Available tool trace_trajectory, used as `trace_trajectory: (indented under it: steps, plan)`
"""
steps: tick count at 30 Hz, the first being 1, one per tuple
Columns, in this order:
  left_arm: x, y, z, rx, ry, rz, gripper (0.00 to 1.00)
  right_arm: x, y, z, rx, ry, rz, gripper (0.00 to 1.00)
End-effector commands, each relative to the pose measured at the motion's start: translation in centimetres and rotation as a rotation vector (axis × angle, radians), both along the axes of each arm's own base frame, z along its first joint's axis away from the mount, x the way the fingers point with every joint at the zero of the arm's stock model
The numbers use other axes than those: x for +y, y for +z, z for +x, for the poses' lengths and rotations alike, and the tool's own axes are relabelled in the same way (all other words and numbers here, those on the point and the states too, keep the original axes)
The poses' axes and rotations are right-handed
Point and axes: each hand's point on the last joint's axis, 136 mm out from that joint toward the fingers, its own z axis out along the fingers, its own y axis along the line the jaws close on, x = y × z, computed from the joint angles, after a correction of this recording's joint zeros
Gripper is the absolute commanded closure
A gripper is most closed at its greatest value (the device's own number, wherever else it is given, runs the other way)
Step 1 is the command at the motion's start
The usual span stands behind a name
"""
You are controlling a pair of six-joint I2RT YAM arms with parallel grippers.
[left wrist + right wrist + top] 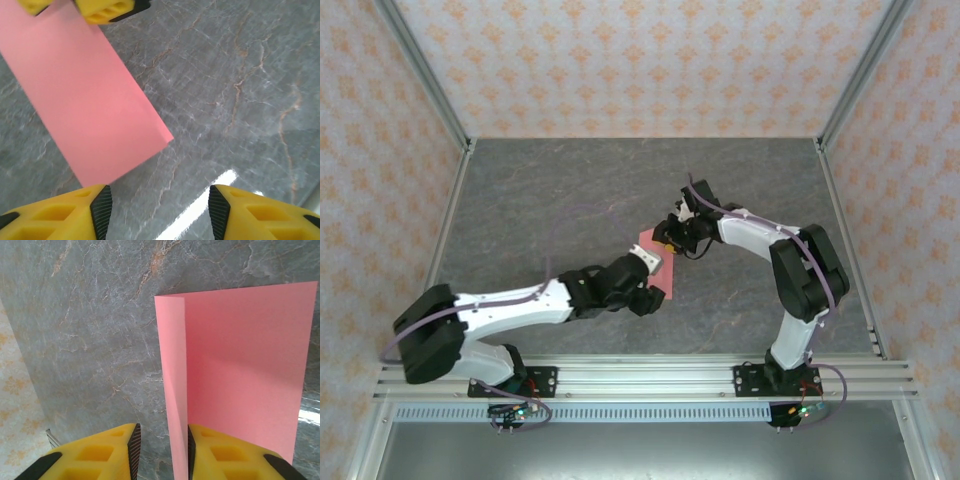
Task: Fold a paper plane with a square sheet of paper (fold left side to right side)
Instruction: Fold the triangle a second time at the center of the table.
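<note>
Tools, top view: The left gripper (656, 264) and right gripper (672, 240) meet over the pink sheet (646, 243), which lies near the middle of the grey table (540, 190). We cannot read either jaw gap from here.
Placement, top view: One tool stands at each end of the sheet. We judge the left one neither steadies it nor creases the left-to-right fold yet.
Tool, left wrist view: The left gripper (160, 202) is open, with bare table between its fingers, and holds nothing.
Sheet, left wrist view: The sheet (85, 105) shows as a long flat rectangle, its near corner just ahead of one finger. The other tool's yellow fingers sit at its far end.
Tool, right wrist view: The right gripper (163, 445) has its jaws narrowly parted. The sheet's edge runs into the gap beside one finger, with table visible beside the other, so we judge it unclamped.
Sheet, right wrist view: A narrow raised strip (171, 365) along one edge shows the sheet is doubled and not yet flat.
Comparison: The wrist views settle the jaw states. The top view alone relates the two arms.
</note>
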Motion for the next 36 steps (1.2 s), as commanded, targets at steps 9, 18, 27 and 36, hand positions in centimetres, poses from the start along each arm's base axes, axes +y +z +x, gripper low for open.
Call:
trace_trajectory:
  steps: [9,18,27,36]
  plan:
    - [-1.7,-2.1,3.8,-0.13,0.059,0.19,0.35,0.1,-0.3,0.1,0.015,0.01,-0.006,0.68]
    - [-2.2,-3.0,5.2,-0.178,0.056,0.293,0.4,0.0,-0.6,-0.1,0.024,0.011,-0.008,0.68]
    - [-1.7,-3.0,4.8,-0.175,0.049,0.299,0.77,-0.2,-0.6,0.0,0.016,0.013,-0.023,0.67]
    - [-1.7,-3.0,3.9,-0.144,0.025,0.272,0.91,-0.8,0.7,0.9,-0.042,0.001,-0.048,0.57]
